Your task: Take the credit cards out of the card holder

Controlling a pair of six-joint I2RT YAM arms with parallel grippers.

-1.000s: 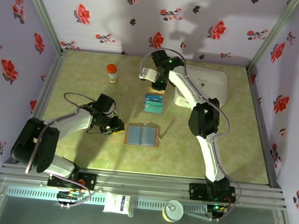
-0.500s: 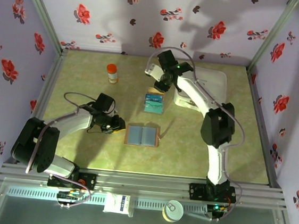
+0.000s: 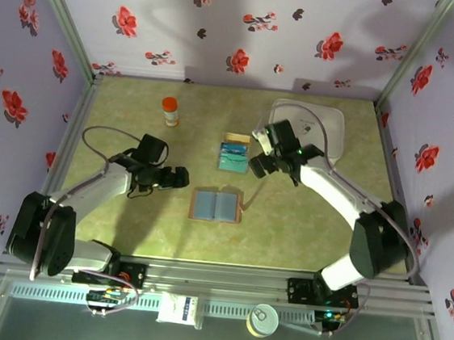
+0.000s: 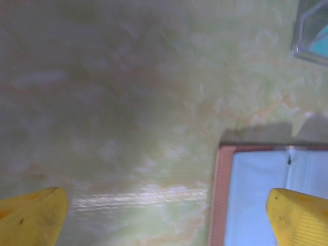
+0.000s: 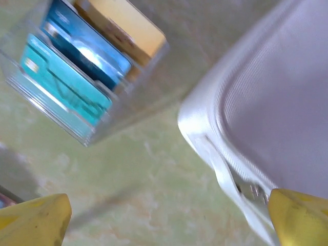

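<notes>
The card holder (image 3: pixel 217 205) lies open and flat on the table, blue-grey inside with a brown rim; its left edge (image 4: pixel 266 195) is in the left wrist view. The credit cards (image 3: pixel 234 156) lie apart from it in a clear tray behind it: a teal card (image 5: pixel 61 82), a blue card (image 5: pixel 87 46) and a pale yellow card (image 5: pixel 125 23). My left gripper (image 3: pixel 173 178) (image 4: pixel 166 220) hovers open just left of the holder, nothing between its yellow fingertips (image 4: pixel 31 218). My right gripper (image 3: pixel 260 164) (image 5: pixel 166 220) is open and empty, right of the tray.
A large white lidded container (image 3: pixel 321 127) (image 5: pixel 277 102) stands at the back right, close to my right gripper. An orange-capped bottle (image 3: pixel 170 111) stands at the back left. Flowered walls enclose the green table (image 3: pixel 125 216).
Both grippers have opened wide. The right arm has swung from behind the card tray to its right side, nearer the front. The left gripper has lifted slightly away from the holder's left edge.
</notes>
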